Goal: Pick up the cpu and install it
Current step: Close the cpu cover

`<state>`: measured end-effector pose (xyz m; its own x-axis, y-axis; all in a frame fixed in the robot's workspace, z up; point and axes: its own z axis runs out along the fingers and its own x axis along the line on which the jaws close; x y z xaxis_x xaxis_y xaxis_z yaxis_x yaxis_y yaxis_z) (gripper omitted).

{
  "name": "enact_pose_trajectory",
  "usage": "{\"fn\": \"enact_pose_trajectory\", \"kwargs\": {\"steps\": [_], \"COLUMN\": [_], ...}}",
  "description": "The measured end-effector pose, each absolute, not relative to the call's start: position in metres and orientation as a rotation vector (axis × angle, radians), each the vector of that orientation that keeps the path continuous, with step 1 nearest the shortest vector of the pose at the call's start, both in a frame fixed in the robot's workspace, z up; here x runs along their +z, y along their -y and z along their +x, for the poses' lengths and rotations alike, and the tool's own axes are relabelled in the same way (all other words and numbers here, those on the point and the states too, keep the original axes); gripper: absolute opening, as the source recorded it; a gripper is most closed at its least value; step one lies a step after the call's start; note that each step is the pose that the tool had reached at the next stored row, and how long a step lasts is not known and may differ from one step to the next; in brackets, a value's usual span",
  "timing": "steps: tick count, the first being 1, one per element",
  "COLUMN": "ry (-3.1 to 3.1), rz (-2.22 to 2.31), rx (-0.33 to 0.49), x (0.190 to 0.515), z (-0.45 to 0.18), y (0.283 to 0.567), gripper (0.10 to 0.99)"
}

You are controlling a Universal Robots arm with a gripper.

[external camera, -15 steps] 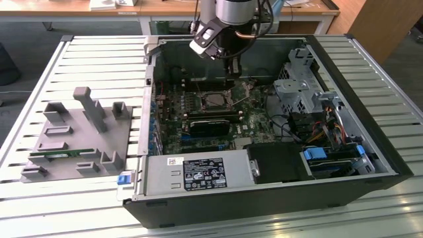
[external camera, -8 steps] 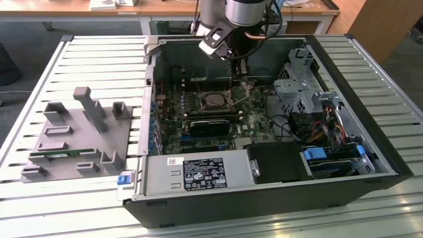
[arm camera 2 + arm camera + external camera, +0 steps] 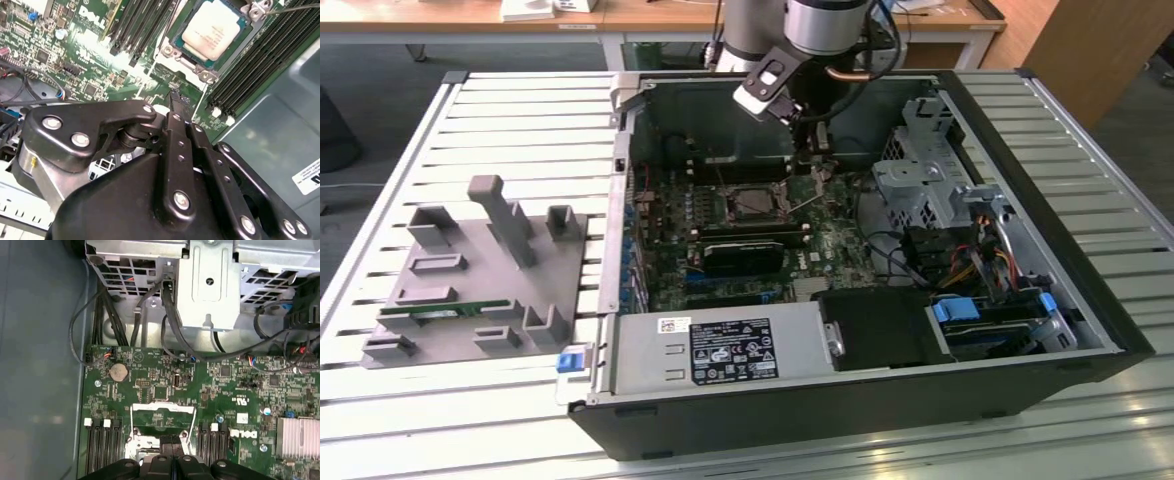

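Note:
The cpu [image 3: 212,27], a flat square chip with a silver-grey top, lies in the motherboard's socket [image 3: 755,203] inside the open computer case. My gripper [image 3: 174,96] hangs a little above the green board beside the socket, apart from the chip. Its two narrow black fingers [image 3: 176,150] are pressed together with nothing between them. In the exterior view the gripper [image 3: 818,165] stands just behind the socket, toward the view's right. In the first wrist view the fingers [image 3: 172,460] sit over the socket's metal frame [image 3: 162,412].
Black memory slots [image 3: 260,55] flank the socket. A thin wire lever [image 3: 295,7] stands by the socket corner. A metal drive cage [image 3: 921,180] and cables [image 3: 150,315] crowd the case. The power supply [image 3: 720,350] sits in front. A grey fixture tray [image 3: 474,285] lies on the slatted table.

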<state>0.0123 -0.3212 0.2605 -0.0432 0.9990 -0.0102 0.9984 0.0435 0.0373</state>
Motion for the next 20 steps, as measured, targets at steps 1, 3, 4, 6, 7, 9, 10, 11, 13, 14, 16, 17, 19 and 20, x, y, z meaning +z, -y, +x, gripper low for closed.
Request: {"fn": "enact_pose_trajectory", "kwargs": {"steps": [1,3,4,6,7,9,10,11,13,14,16,17,19,20], "ry": [-2.245,-2.245,-2.245,-2.242,-2.241,-2.237,-2.237,-2.236,-2.235,-2.233,-2.23,-2.229,-2.227,-2.226], "rz": [2.15,2.15,2.151,2.153,2.155,2.158,2.159,2.159,2.161,2.163,2.166,2.167,2.169,2.169], "rx": [0.031,0.031,0.031,0.03,0.031,0.03,0.03,0.03,0.03,0.03,0.03,0.03,0.03,0.03], "x": [0.26,0.26,0.259,0.259,0.258,0.258,0.257,0.257,0.256,0.256,0.255,0.254,0.253,0.253], "z": [0.014,0.017,0.018,0.021,0.022,0.025,0.026,0.027,0.029,0.031,0.034,0.036,0.038,0.04], "y": [0.321,0.321,0.321,0.321,0.321,0.32,0.32,0.319,0.318,0.318,0.317,0.317,0.316,0.315], "gripper": [0.106,0.106,0.106,0.106,0.106,0.106,0.106,0.106,0.106,0.106,0.106,0.106,0.106,0.106]}}
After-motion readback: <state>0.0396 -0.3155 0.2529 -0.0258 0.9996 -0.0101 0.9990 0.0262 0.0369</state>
